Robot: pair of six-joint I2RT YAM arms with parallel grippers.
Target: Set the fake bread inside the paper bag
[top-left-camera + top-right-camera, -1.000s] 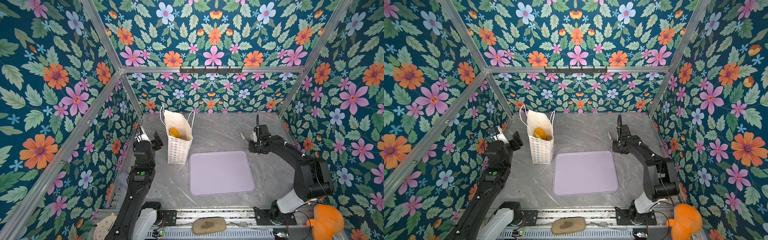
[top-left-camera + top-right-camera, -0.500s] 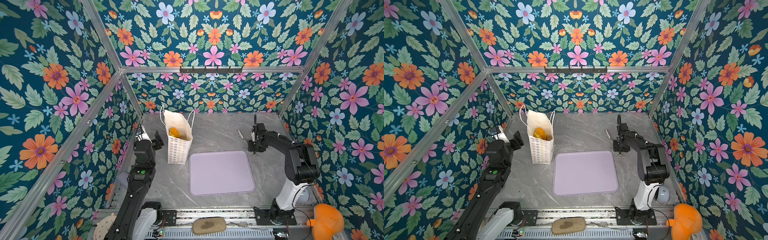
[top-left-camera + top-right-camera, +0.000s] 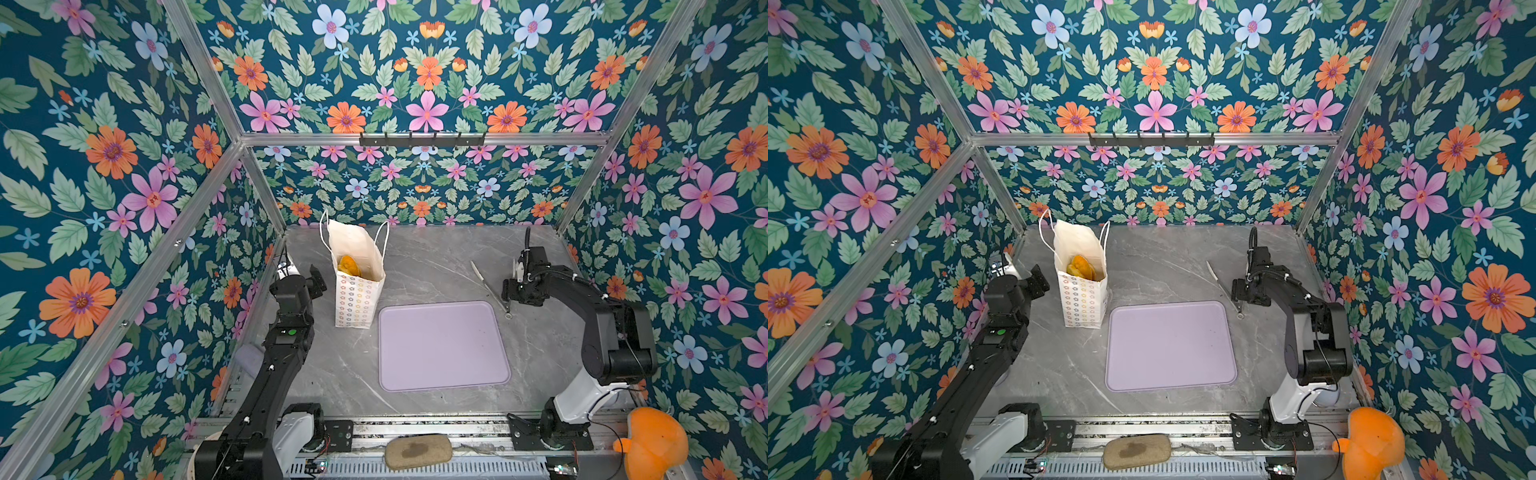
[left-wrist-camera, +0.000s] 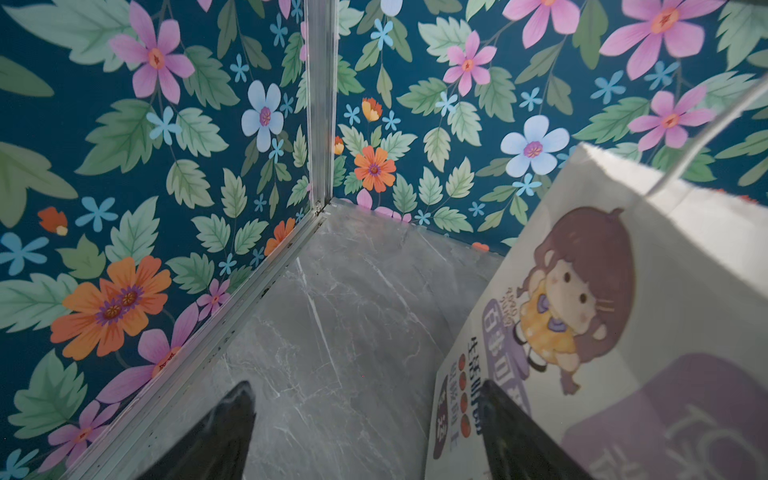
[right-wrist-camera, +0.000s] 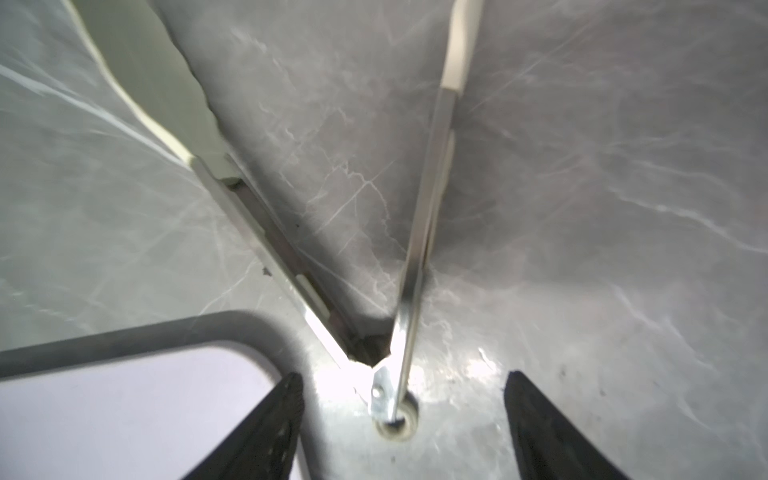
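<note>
The paper bag [image 3: 358, 291] [image 3: 1082, 297] stands upright at the back left of the table, its mouth open. Golden-orange fake bread [image 3: 348, 266] [image 3: 1080, 267] lies inside it; I cannot tell how many pieces. My left gripper [image 3: 316, 281] [image 4: 365, 386] hangs open just left of the bag, nothing between its fingers. The left wrist view shows the bag's side [image 4: 623, 291], printed with a cartoon girl. My right gripper [image 3: 505, 293] [image 5: 401, 374] is open over the hinge end of metal tongs [image 3: 490, 286] [image 5: 415, 257], which lie spread on the table.
A lavender tray [image 3: 442, 345] [image 3: 1169, 347] lies flat mid-table, its corner by the right gripper [image 5: 124, 395]. A grey-tan pad [image 3: 417, 452] rests on the front rail, with an orange plush shape [image 3: 648, 440] at the front right. Flowered walls close in three sides.
My right gripper has opened and sunk toward the table, and the tongs now lie spread on the marble. The left arm has sunk slightly; the bag has not moved.
</note>
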